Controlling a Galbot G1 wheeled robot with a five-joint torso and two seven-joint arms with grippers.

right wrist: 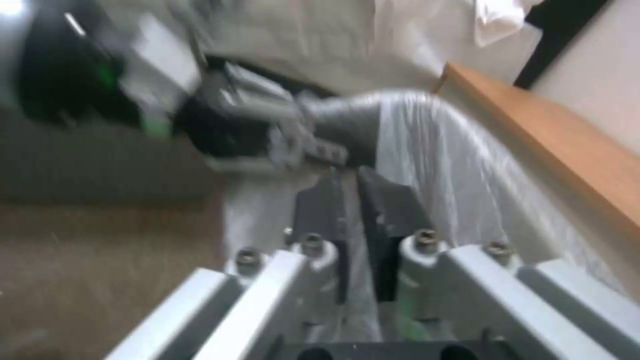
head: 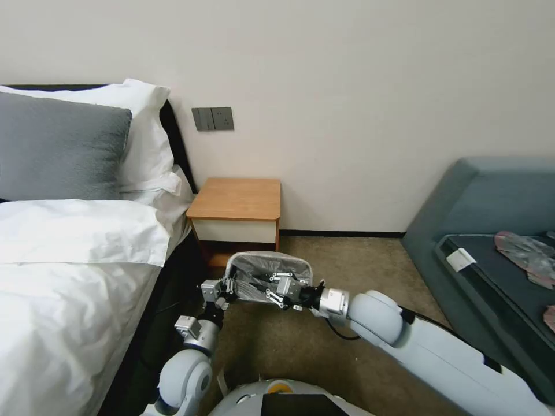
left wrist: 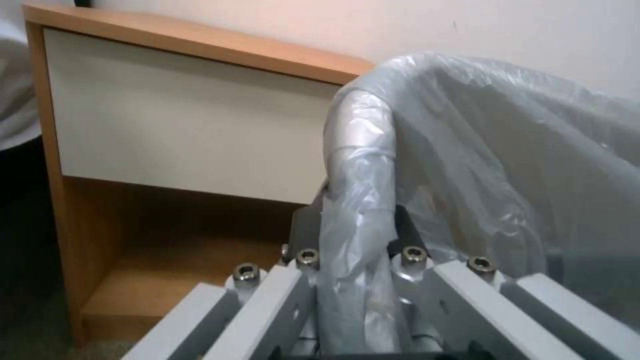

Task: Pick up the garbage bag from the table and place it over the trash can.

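Beige carpet runs between a white-sheeted bed (head: 75, 277) and a grey sofa (head: 485, 219), with the small wooden counter (head: 237, 199) against the wall, its top bare. Just in front of it stands the trash can (head: 269, 277), and the garbage bag (head: 263, 267) is already draped over its rim, the thin plastic stretched across the far corners. The left claw (head: 227, 287) sits at the bin's left edge, its fingers closed narrowly on a fold of bag over the rim, as its wrist view shows clearly (left wrist: 357, 235). The right claw (head: 276, 289) reaches in from the right side over the opening; its dark fingers (right wrist: 320, 210) stand nearly together with a strip of film visible beyond them, not yet pinching the bag (right wrist: 453, 165). To finish this step well, each claw should probably draw its edge outward and down past the rolled rim evenly, keeping tension gentle so the film neither tears nor springs back off the near corners.
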